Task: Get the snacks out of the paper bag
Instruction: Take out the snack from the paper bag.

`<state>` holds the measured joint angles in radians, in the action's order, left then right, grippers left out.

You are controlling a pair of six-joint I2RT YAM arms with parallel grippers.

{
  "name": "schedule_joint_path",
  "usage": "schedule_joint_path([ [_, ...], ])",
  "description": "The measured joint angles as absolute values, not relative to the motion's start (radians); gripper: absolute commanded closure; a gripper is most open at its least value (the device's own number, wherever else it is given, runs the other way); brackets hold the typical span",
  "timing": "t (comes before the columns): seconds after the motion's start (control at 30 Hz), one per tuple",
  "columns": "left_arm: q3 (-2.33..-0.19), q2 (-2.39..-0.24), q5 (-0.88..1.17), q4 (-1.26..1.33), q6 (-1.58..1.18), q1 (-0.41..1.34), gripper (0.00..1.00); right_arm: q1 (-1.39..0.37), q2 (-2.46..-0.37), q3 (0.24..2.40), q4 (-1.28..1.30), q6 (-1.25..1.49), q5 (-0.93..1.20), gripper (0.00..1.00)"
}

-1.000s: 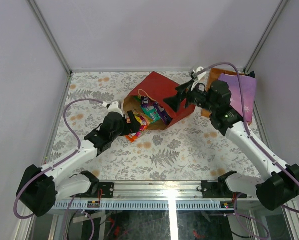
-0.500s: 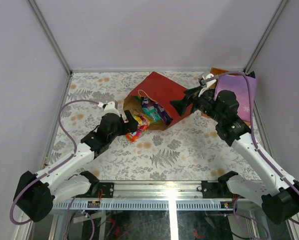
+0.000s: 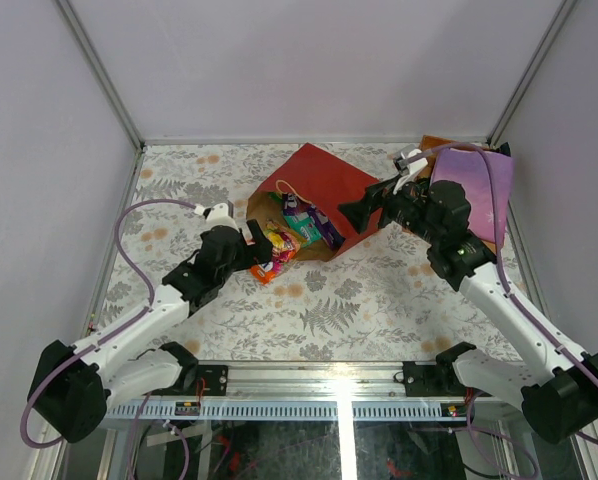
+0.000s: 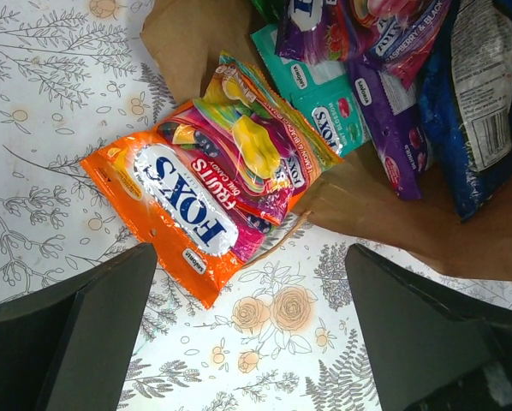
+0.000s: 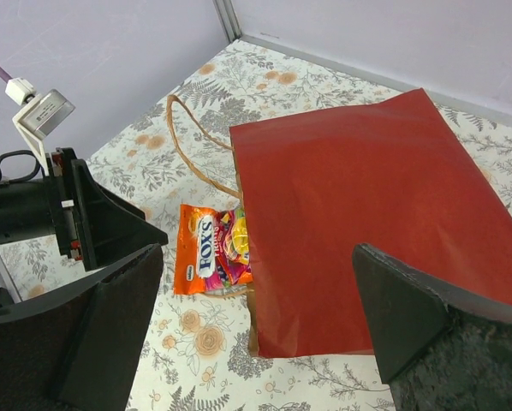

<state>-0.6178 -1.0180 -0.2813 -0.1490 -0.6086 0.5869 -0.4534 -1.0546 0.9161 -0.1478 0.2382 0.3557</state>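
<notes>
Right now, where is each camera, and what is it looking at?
Top camera: high behind the robot, looking down on left arm, right arm and the paper bag.
Left wrist: low at the bag's mouth, facing the orange packet; own open jaws show.
Right wrist: above the bag's red side; own jaws show.
All share bag and orange packet.

Lab robot cell — blank walls (image 3: 309, 60), aluminium frame (image 3: 99, 75), floral tabletop (image 3: 379, 300)
</notes>
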Motion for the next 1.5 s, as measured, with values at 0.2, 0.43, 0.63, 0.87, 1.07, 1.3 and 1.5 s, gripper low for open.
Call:
schedule_joint_path([
  [0.2,-0.620,-1.034,-0.284,-0.157,-0.609,0.587,0.07,-0.453,-1.063,0.910,-0.148,0.252,0.356,0.01],
  [0.43,-0.621,-1.098,-0.267,-0.158,-0.628,0.569,0.04,-0.453,-1.065,0.897,-0.148,0.265,0.356,0.01],
  [0.63,-0.621,-1.197,-0.168,-0.155,-0.669,0.476,0.08,-0.453,-1.065,0.889,-0.148,0.272,0.356,0.00],
  [0.87,-0.609,-1.269,-0.046,-0.139,-0.715,0.336,0.20,-0.453,-1.065,0.885,-0.148,0.274,0.356,0.01],
  [1.07,-0.579,-1.300,-0.010,-0.098,-0.735,0.266,0.30,-0.453,-1.069,0.878,-0.148,0.281,0.357,0.00],
  [1.3,-0.579,-1.392,0.024,-0.038,-0.751,0.255,0.39,-0.453,-1.073,0.875,-0.148,0.284,0.357,0.00],
  [1.5,-0.589,-1.451,0.043,0.017,-0.767,0.247,0.91,-0.453,-1.073,0.862,-0.148,0.285,0.357,0.01],
])
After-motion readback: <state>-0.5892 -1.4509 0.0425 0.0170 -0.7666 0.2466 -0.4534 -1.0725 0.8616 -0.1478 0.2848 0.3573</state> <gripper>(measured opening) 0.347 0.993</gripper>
